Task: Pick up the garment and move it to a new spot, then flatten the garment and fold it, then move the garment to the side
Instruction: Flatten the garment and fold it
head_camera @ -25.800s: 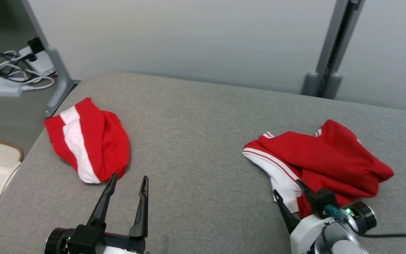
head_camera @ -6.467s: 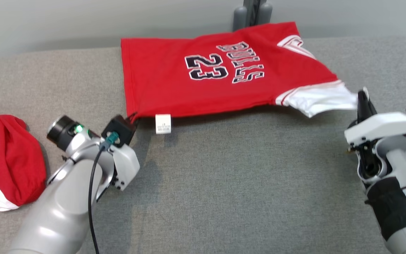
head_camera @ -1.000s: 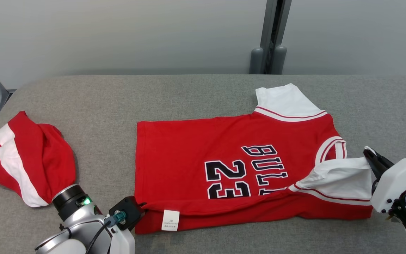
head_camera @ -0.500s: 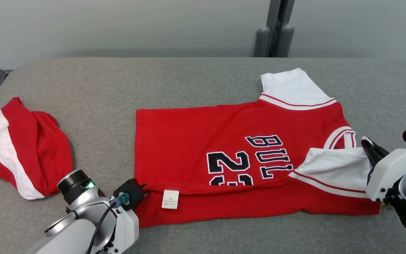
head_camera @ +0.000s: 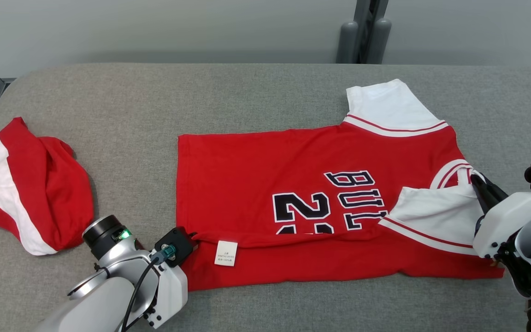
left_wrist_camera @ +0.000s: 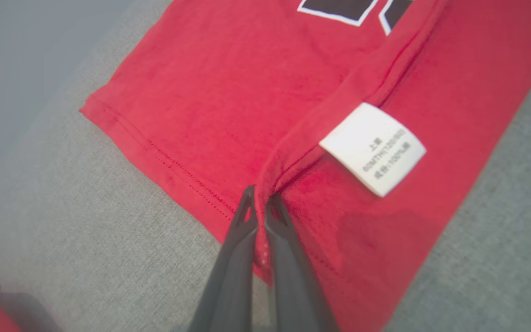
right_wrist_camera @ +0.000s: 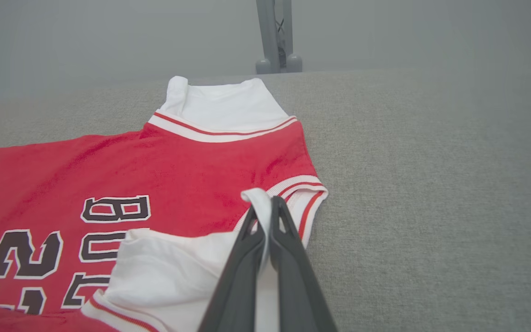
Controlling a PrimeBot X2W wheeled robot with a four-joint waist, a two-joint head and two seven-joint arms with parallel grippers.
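Observation:
The garment [head_camera: 293, 175] is a red jersey with white sleeves and black lettering, lying flat on the grey table [head_camera: 201, 92]. Its near long edge is turned up over the front and hides the lower part of the number. My left gripper [head_camera: 192, 236] is shut on the hem corner, next to the white label [head_camera: 225, 252]. The left wrist view shows that gripper [left_wrist_camera: 260, 199] pinching the red hem fold beside the label [left_wrist_camera: 372, 148]. My right gripper [head_camera: 475, 180] is shut on the near white sleeve [head_camera: 436, 212], which lies folded onto the chest. In the right wrist view that gripper [right_wrist_camera: 268, 203] pinches the sleeve [right_wrist_camera: 173, 263].
A second red and white garment [head_camera: 30, 184] lies bunched at the table's left edge, close to my left forearm [head_camera: 109, 295]. A grey post [head_camera: 362, 32] stands behind the table at the wall. Bare table runs along the far side and to the right of the jersey.
Both grippers have carried the near edge and sleeve farther over the jersey, so the fold covers more of the number. The head camera has also tilted, shifting the whole picture.

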